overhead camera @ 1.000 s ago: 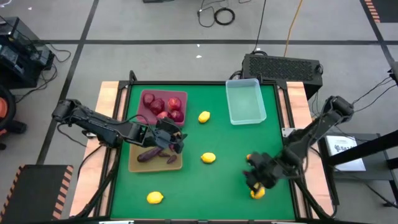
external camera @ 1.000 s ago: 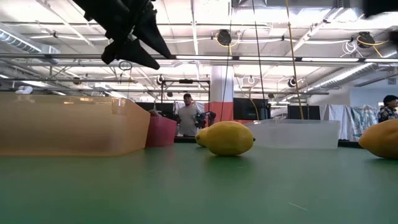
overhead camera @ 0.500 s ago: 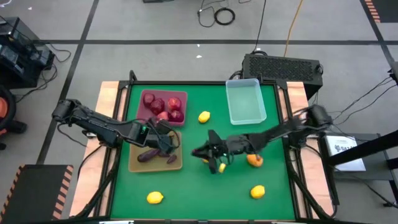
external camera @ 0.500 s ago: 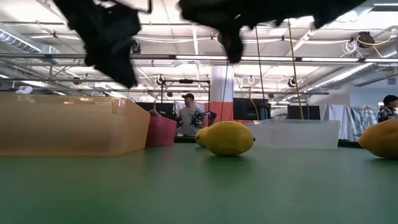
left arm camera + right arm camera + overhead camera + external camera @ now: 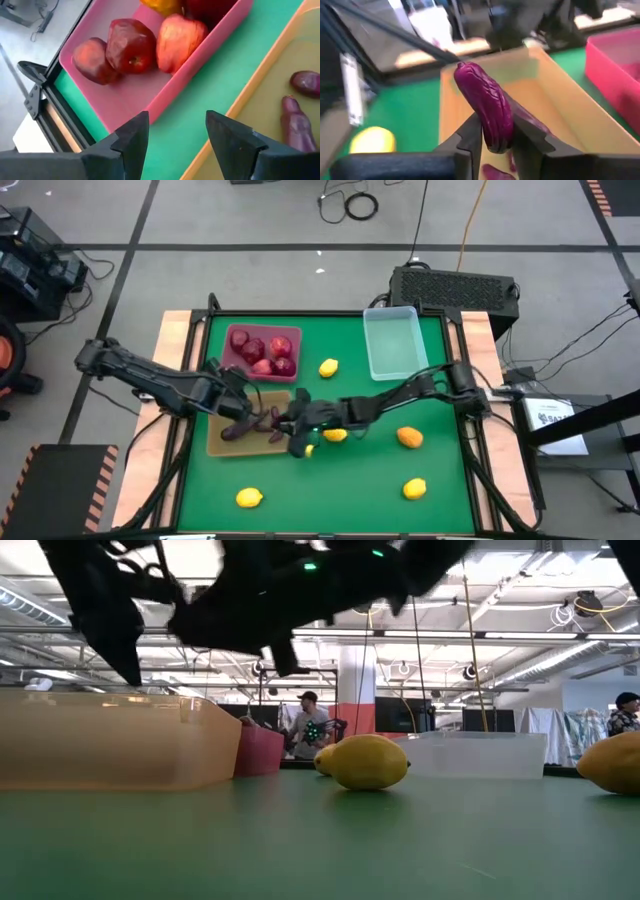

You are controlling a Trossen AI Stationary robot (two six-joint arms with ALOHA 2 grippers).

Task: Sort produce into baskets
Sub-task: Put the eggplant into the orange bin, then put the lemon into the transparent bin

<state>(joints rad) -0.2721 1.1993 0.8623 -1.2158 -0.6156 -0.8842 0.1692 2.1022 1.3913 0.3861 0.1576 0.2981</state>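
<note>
since half a second earlier, the right arm had swept further across the table (image 5: 440,480) toward the tan tray (image 5: 222,446), and its right gripper (image 5: 298,442) now hung at that tray's near corner, pinching a dark purple eggplant (image 5: 485,107) upright between its fingers (image 5: 470,134). the left gripper (image 5: 177,131) had pulled back a little to hover over the strip of green between the maroon-pink tray (image 5: 127,95) and the tan tray, its fingers spread and holding nothing. at least three eggplants (image 5: 240,429) already lay in the tan tray, red fruits (image 5: 262,348) sat in the maroon-pink tray, and the clear bin (image 5: 394,345) appeared to hold nothing. lemons (image 5: 249,498) were scattered on the table, one of them just beside the right gripper. to place well, the right gripper would likely need to carry the eggplant fully over the tray wall before lowering and releasing it onto bare tray floor beside the pieces already there. since the two arms were close, the left gripper would probably do best to keep clear until the drop is made.
</note>
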